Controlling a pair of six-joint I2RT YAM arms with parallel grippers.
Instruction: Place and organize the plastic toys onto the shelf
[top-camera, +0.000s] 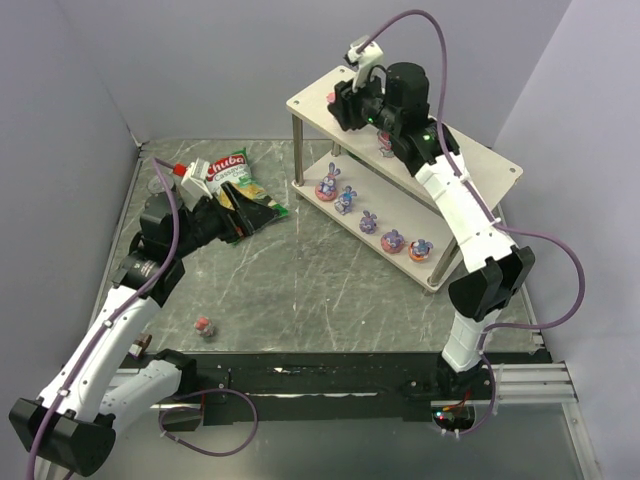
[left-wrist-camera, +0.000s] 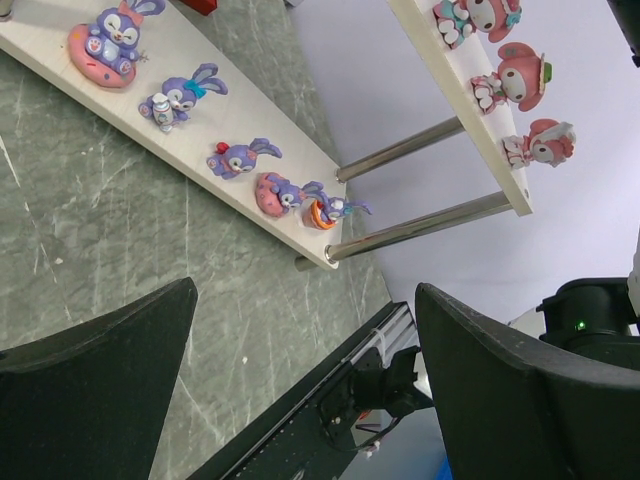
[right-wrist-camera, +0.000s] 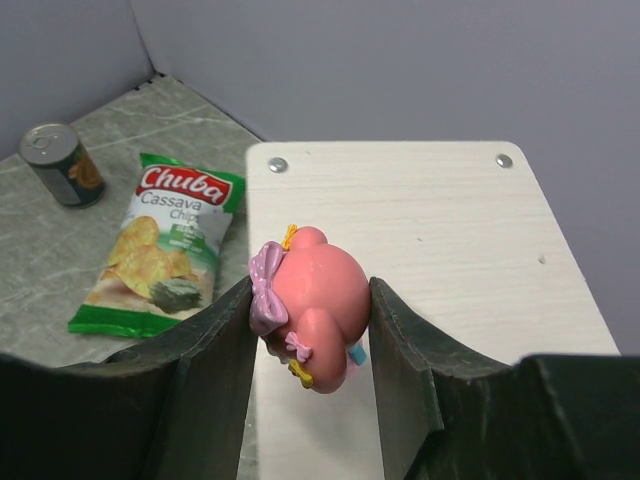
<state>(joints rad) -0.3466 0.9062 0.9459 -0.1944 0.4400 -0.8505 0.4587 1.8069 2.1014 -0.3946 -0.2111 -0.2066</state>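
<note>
My right gripper (right-wrist-camera: 310, 330) is shut on a pink rounded toy (right-wrist-camera: 318, 285) with a purple bow, held just over the far left corner of the shelf's top board (right-wrist-camera: 440, 220); in the top view the gripper (top-camera: 343, 102) is at that corner. Several purple bunny toys (top-camera: 346, 200) line the lower board (top-camera: 440, 272); the left wrist view shows them (left-wrist-camera: 180, 95) and three pink toys (left-wrist-camera: 515, 80) on the top board. One small pink toy (top-camera: 204, 326) lies on the table near the left arm. My left gripper (left-wrist-camera: 305, 385) is open and empty, hovering by the chip bag (top-camera: 240, 195).
A green chip bag (right-wrist-camera: 165, 240) lies on the table left of the shelf, and a metal can (right-wrist-camera: 62, 163) stands beyond it near the back left wall. Metal posts (left-wrist-camera: 425, 225) hold up the top board. A black rail (top-camera: 330, 375) runs along the near edge.
</note>
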